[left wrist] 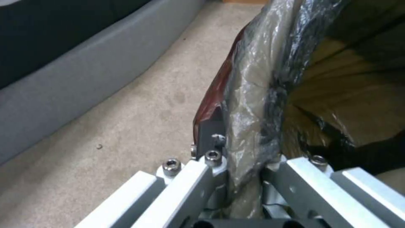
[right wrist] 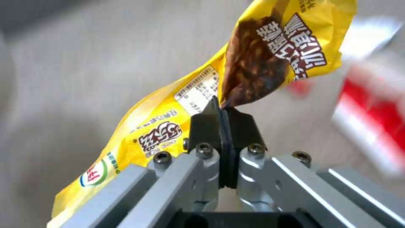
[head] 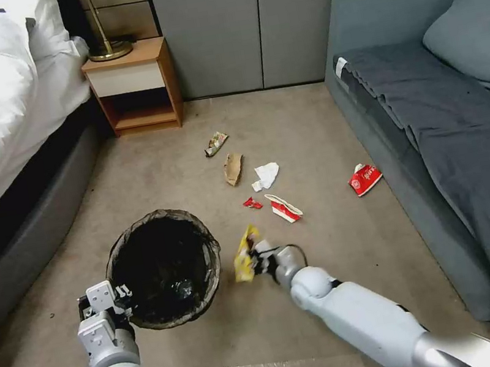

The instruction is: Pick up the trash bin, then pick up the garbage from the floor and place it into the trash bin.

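right claw (head: 256, 260) pinching yellow snack wrapper (head: 243, 257) | left claw (head: 121, 293) clamps trash bin (head: 165, 267) rim | bin mouth lies left of your right claw, carry wrapper over it, keep pinch until centred

Pale grey rounded arms (head: 365, 313) — silver-linked, hex-screwed end effectors with black pads (right wrist: 207, 123).

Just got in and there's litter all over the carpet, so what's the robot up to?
It is clearing up. Its left gripper is clamped on the rim of the trash bin, which has a dark bag liner. Its right gripper is shut on a yellow snack wrapper, held beside the bin, not yet over it. On the carpet beyond lie a red-and-white carton, crumpled white paper, a cardboard scrap and another wrapper.
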### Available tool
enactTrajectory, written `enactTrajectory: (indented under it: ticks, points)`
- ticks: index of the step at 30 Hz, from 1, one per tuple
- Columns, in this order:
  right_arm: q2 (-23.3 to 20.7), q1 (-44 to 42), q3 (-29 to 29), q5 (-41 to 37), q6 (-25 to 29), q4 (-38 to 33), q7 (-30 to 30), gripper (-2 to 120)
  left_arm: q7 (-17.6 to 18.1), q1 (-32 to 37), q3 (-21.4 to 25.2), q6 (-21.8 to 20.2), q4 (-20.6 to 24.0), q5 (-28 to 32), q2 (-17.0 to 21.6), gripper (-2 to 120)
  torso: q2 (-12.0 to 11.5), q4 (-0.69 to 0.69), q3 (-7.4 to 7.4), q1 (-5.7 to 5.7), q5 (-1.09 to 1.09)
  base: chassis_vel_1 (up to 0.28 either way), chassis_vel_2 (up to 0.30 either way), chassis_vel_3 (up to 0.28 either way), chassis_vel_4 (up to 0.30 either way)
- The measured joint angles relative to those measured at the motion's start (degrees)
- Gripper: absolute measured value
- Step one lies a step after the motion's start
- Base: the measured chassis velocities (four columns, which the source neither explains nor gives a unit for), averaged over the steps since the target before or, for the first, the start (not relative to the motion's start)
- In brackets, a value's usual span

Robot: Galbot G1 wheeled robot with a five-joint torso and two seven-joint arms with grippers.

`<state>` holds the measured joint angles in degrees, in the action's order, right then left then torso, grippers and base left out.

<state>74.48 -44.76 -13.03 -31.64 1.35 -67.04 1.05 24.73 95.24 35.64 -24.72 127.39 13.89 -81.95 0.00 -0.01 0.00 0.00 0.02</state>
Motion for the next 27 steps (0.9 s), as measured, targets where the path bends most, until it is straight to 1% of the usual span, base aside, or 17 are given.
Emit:
enactTrajectory:
  ticks: [1, 2, 3, 5, 6, 7, 8, 11, 12, 13, 14, 15, 17, 19, 20, 23, 27]
  points:
    - [-1.22, -0.70, 1.79, -0.05, 1.15, -4.08, 0.07, 0, 0.01, 0.17, -0.21, 0.00, 0.00, 0.02, 0.13, 0, 0.00, 0.00, 0.00, 0.00, -0.01, 0.000, 0.000, 0.000, 0.000]
    - [-1.86, -1.06, 2.64, -0.11, 1.76, -6.41, 0.07, 0, 0.01, 0.29, -0.36, 0.00, 0.00, 0.03, 0.24, 0, 0.00, 0.00, 0.00, 0.00, -0.01, 0.000, 0.000, 0.000, 0.000]
    - [-3.35, -1.91, 4.10, -0.32, 2.93, -11.43, 0.02, 0, 0.00, 0.47, -0.62, 0.01, 0.00, 0.05, 0.43, 0, 0.00, 0.01, 0.00, 0.00, 0.00, 0.000, 0.000, 0.000, 0.000]
    - [-3.82, -2.17, 4.47, -0.37, 3.22, -12.80, -0.03, 0, 0.00, 0.51, -0.72, 0.01, 0.00, 0.07, 0.51, 0, 0.00, 0.02, 0.00, 0.00, 0.00, 0.000, 0.000, 0.000, 0.000]
    - [-5.88, -3.49, 6.08, -0.39, 4.17, -18.82, -0.48, 0, 0.00, 0.60, -1.05, 0.04, -0.05, 0.13, 0.70, 0, 0.00, 0.00, 0.00, 0.00, -0.01, 0.000, 0.000, 0.000, 0.000]
    - [-6.82, -4.30, 6.77, -0.33, 4.60, -22.42, -0.87, 0, -0.01, 0.61, -1.22, 0.06, -0.13, 0.15, 0.74, 0, 0.00, 0.00, 0.00, 0.00, -0.02, 0.000, 0.000, 0.000, 0.000]
    - [-6.82, -4.30, 6.77, -0.33, 4.60, -22.42, -0.87, 0, -0.01, 0.61, -1.22, 0.06, -0.13, 0.15, 0.74, 0, 0.00, 0.00, 0.00, 0.00, -0.02, 0.000, 0.000, 0.000, 0.000]
    - [-9.39, -7.50, 7.21, -0.02, 5.38, -35.65, -1.94, 0, -0.11, 0.62, -1.83, 0.17, -0.51, 0.22, 0.82, 0, 0.00, 0.01, 0.00, 0.00, -0.02, 0.000, 0.000, 0.000, 0.000]
    - [-9.39, -7.50, 7.21, -0.02, 5.38, -35.65, -1.94, 0, -0.11, 0.62, -1.83, 0.17, -0.51, 0.22, 0.82, 0, 0.00, 0.01, 0.00, 0.00, -0.02, 0.000, 0.000, 0.000, 0.000]
    - [-10.03, -8.75, 6.41, 0.55, 5.49, -39.44, -2.28, 0, -0.10, 0.75, -2.11, 0.28, -0.56, 0.08, 0.81, 0, 0.00, 0.01, 0.00, 0.00, -0.02, 0.000, 0.000, 0.000, 0.000]
    - [-10.46, -9.54, 5.63, 1.12, 5.56, -41.30, -2.42, 0, -0.10, 0.87, -2.29, 0.35, -0.55, 0.01, 0.79, 0, 0.00, 0.01, 0.00, 0.00, -0.01, 0.000, 0.000, 0.000, 0.000]
    - [-10.46, -9.54, 5.63, 1.12, 5.56, -41.30, -2.42, 0, -0.10, 0.87, -2.29, 0.35, -0.55, 0.01, 0.79, 0, 0.00, 0.01, 0.00, 0.00, -0.01, 0.000, 0.000, 0.000, 0.000]
    - [-11.37, -11.39, 3.11, 3.15, 5.69, -44.50, -2.73, 0, -0.12, 1.07, -2.64, 0.39, -0.43, -0.16, 0.69, 0, 0.00, 0.00, 0.00, 0.00, -0.02, 0.000, 0.000, 0.000, 0.000]
    - [-11.68, -12.62, 0.72, 4.51, 5.69, -45.17, -3.19, 0, -0.14, 1.25, -2.78, 0.45, -0.15, -0.27, 0.62, 0, 0.00, 0.00, 0.00, 0.00, -0.01, 0.000, 0.000, 0.000, 0.000]
    - [-11.68, -12.62, 0.72, 4.51, 5.69, -45.17, -3.19, 0, -0.14, 1.25, -2.78, 0.45, -0.15, -0.27, 0.62, 0, 0.00, 0.00, 0.00, 0.00, -0.01, 0.000, 0.000, 0.000, 0.000]
    - [-11.43, -13.67, -3.02, 7.06, 6.21, -43.24, -3.70, 0, -0.14, 1.65, -2.82, 0.50, 0.35, -0.41, 0.52, 0, 0.00, 0.01, 0.00, -0.01, -0.02, 0.000, 0.000, 0.000, 0.000]
    - [-10.48, -13.85, -5.25, 8.60, 6.69, -40.78, -3.82, 0, -0.14, 2.07, -2.97, 0.50, 1.11, -0.51, 0.20, 0, 0.00, 0.00, 0.00, 0.00, -0.02, 0.000, 0.000, 0.000, 0.000]
